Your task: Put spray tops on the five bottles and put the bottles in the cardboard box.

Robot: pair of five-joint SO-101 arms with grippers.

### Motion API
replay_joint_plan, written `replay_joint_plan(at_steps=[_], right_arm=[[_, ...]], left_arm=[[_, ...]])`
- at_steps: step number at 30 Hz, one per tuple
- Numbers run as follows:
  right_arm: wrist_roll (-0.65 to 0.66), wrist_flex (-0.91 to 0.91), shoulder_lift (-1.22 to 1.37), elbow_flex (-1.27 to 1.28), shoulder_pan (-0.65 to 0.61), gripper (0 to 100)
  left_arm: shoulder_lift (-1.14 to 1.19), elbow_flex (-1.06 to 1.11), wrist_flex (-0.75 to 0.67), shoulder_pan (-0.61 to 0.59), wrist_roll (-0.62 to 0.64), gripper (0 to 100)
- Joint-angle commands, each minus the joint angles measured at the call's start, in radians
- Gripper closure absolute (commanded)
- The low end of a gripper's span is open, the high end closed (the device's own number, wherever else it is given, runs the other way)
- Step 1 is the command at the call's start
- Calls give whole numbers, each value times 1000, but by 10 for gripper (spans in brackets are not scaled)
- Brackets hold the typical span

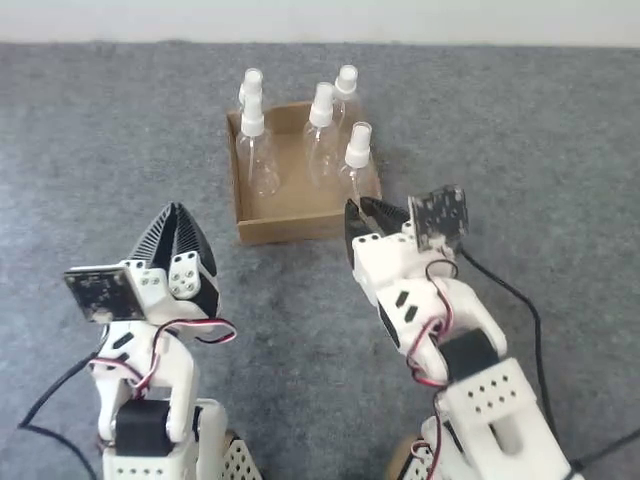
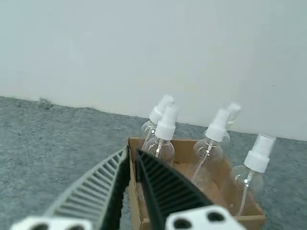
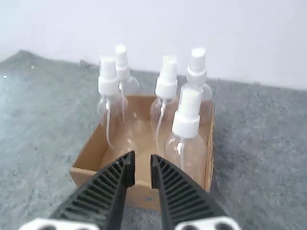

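Five clear bottles with white spray tops stand upright inside the cardboard box point(image 1: 290, 228): two at its left point(image 1: 253, 125), two in the middle and back point(image 1: 322, 105), one at its front right corner point(image 1: 358, 145). My left gripper point(image 1: 178, 215) is shut and empty, short of the box and to its left. My right gripper point(image 1: 366, 218) sits just off the box's front right corner, its fingers a narrow gap apart with nothing between them. The left wrist view looks past the left gripper point(image 2: 133, 155) at the box point(image 2: 187, 140). The right wrist view shows the right gripper point(image 3: 142, 163), the box point(image 3: 91, 175) and the nearest bottle point(image 3: 186, 115).
Grey carpet point(image 1: 100, 150) covers the table on every side of the box. A pale wall point(image 1: 320, 20) runs along the far edge behind it. Both arm bases stand at the near edge, with cables trailing off the right arm.
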Motion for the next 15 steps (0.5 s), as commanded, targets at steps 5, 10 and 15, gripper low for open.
replay_joint_plan(at_steps=[5, 10, 15], right_arm=[[12, -47, -232, 86, 2, 991], [15, -45, -334, 120, 47, 991], [15, -36, -496, 180, 104, 991]], left_arm=[[5, 21, -63, 11, -32, 989], [5, 91, -157, 43, -34, 989], [5, 110, -184, 48, -34, 988]])
